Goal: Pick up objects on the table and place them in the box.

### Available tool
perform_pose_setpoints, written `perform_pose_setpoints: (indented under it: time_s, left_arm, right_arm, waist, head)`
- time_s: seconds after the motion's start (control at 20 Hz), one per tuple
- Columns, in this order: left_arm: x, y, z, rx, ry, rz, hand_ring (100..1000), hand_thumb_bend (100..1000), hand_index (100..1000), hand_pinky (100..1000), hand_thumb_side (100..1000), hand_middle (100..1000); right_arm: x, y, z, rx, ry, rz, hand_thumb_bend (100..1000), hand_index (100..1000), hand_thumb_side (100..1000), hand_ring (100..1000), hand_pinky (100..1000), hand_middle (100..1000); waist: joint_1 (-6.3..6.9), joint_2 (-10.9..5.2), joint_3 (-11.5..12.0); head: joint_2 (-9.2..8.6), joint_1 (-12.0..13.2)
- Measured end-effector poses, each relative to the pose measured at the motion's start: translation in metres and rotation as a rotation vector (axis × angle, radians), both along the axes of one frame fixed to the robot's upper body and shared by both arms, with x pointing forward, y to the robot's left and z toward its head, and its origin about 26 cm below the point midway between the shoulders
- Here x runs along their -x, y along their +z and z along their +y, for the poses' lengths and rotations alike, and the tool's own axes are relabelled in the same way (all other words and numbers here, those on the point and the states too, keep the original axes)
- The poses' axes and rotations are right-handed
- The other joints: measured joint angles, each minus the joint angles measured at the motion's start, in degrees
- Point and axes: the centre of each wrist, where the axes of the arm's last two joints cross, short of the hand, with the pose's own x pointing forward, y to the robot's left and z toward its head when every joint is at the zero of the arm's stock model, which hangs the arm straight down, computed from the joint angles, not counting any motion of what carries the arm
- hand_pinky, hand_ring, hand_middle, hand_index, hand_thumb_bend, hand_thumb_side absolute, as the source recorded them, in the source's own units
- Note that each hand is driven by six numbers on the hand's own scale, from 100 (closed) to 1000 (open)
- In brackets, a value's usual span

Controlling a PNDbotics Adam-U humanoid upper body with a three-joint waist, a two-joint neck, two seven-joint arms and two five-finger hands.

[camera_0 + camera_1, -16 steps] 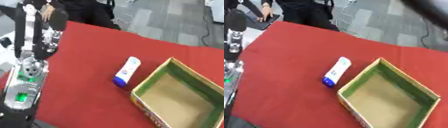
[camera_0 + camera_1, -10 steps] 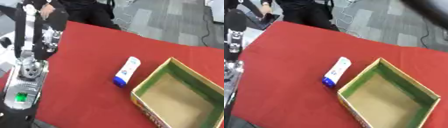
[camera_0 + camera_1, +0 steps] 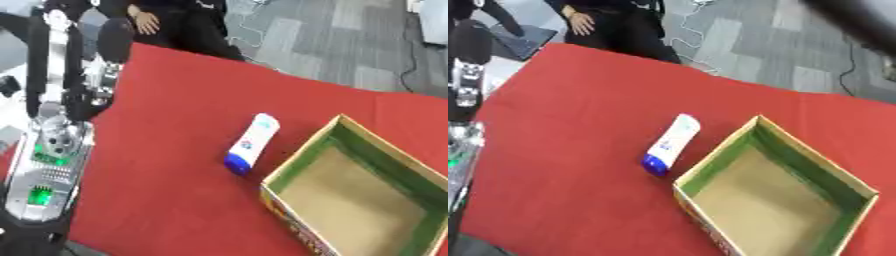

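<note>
A white tube with a blue cap (image 3: 252,143) lies on the red table (image 3: 175,95), blue end toward me, just left of the box. The open cardboard box (image 3: 805,159) has green inner walls and a bare brown floor with nothing in it. My left hand (image 3: 66,95) stands upright at the table's left edge, fingers straight up and holding nothing, well left of the tube. Below it is the silver forearm (image 3: 44,170) with green lights. A dark blurred streak (image 3: 855,22) crosses the upper right corner; no right hand shows.
The table's far edge runs diagonally from upper left to right, with grey carpet and cables (image 3: 262,30) beyond it. A dark flat object (image 3: 522,40) lies off the table at upper left. Open red cloth spreads between my left hand and the tube.
</note>
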Motion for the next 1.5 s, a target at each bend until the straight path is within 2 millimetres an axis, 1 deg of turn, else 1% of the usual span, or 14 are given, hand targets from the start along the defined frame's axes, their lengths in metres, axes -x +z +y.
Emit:
perform_pose_setpoints:
  time_s: [0.1,0.2,0.35,0.5,0.75,0.95,1.0,1.05,1.1,1.15,1.2,1.25,1.3,1.5]
  left_arm:
    - [0.0,0.001,0.002,-0.041,0.045,0.022,390,394,821,726,1000,670]
    - [-0.001,0.001,0.004,-0.101,0.105,0.053,430,408,822,790,1000,708]
    - [-0.001,0.004,0.008,-0.278,0.22,0.117,451,398,817,810,1000,737]
    - [-0.002,0.01,0.011,-0.485,0.31,0.178,471,390,808,792,1000,750]
    - [-0.01,0.017,0.017,-0.797,0.416,0.284,551,427,778,653,1000,750]
    - [-0.029,0.013,0.022,-1.02,0.473,0.383,628,497,762,563,1000,751]
    - [-0.034,0.013,0.023,-1.068,0.483,0.402,657,518,749,494,1000,749]
    - [-0.039,0.013,0.023,-1.115,0.494,0.419,657,518,749,494,1000,749]
    - [-0.043,0.013,0.024,-1.156,0.502,0.434,684,547,732,440,1000,741]
    - [-0.047,0.013,0.024,-1.193,0.506,0.444,690,551,730,434,1000,742]
    - [-0.051,0.014,0.023,-1.227,0.513,0.452,712,576,714,389,1000,737]
    - [-0.055,0.015,0.023,-1.264,0.517,0.46,711,579,712,384,1000,736]
    - [-0.058,0.016,0.022,-1.298,0.521,0.467,711,609,687,330,1000,721]
    - [-0.07,0.021,0.015,-1.417,0.518,0.468,730,678,674,301,1000,722]
  right_arm:
    - [0.0,0.001,0.0,-0.005,0.001,0.001,153,412,986,308,142,381]
    - [-0.002,0.003,-0.001,-0.006,0.004,-0.001,152,415,986,307,142,381]
    - [-0.002,0.004,-0.002,-0.012,0.006,0.002,151,417,985,307,143,381]
    - [-0.003,0.007,-0.003,-0.015,0.011,0.0,151,417,986,307,143,381]
    - [-0.004,0.009,-0.003,-0.014,0.023,0.008,152,416,986,307,142,381]
    - [-0.004,0.01,-0.005,-0.004,0.033,0.015,152,415,986,307,142,381]
    - [-0.004,0.011,-0.005,0.001,0.035,0.017,152,415,986,307,142,381]
    - [-0.004,0.011,-0.005,0.002,0.037,0.019,152,415,986,307,142,381]
    - [-0.004,0.011,-0.005,0.003,0.04,0.021,153,414,986,307,141,381]
    - [-0.004,0.011,-0.005,0.003,0.042,0.022,153,414,986,307,141,381]
    - [-0.004,0.011,-0.005,0.005,0.045,0.025,152,415,986,307,141,381]
    - [-0.004,0.011,-0.005,0.007,0.047,0.027,152,415,986,307,141,381]
    - [-0.004,0.012,-0.005,0.009,0.049,0.028,153,415,986,307,141,381]
    - [-0.004,0.012,-0.005,0.006,0.053,0.034,153,414,986,307,141,381]
  waist:
    - [0.03,-0.01,-0.4]
    - [0.07,-0.11,-0.66]
    - [0.42,-0.19,-1.03]
    - [0.79,-0.41,-1.33]
    - [1.25,-0.56,-1.7]
    - [1.46,-0.77,-2.05]
    - [1.53,-0.85,-2.08]
    - [1.57,-0.88,-2.13]
    - [1.62,-0.88,-2.2]
    - [1.65,-0.89,-2.25]
    - [1.72,-0.92,-2.33]
    - [1.81,-0.99,-2.38]
    - [1.9,-1.07,-2.4]
    - [1.97,-1.21,-2.71]
  head:
    - [0.04,0.0]
    - [0.05,0.02]
    - [0.05,0.09]
    - [0.06,0.1]
    - [0.06,0.53]
    - [0.13,1.14]
    - [0.16,1.29]
    - [0.18,1.43]
    - [0.21,1.53]
    - [0.22,1.53]
    - [0.22,1.53]
    - [0.23,1.53]
    - [0.23,1.53]
    - [0.24,1.53]
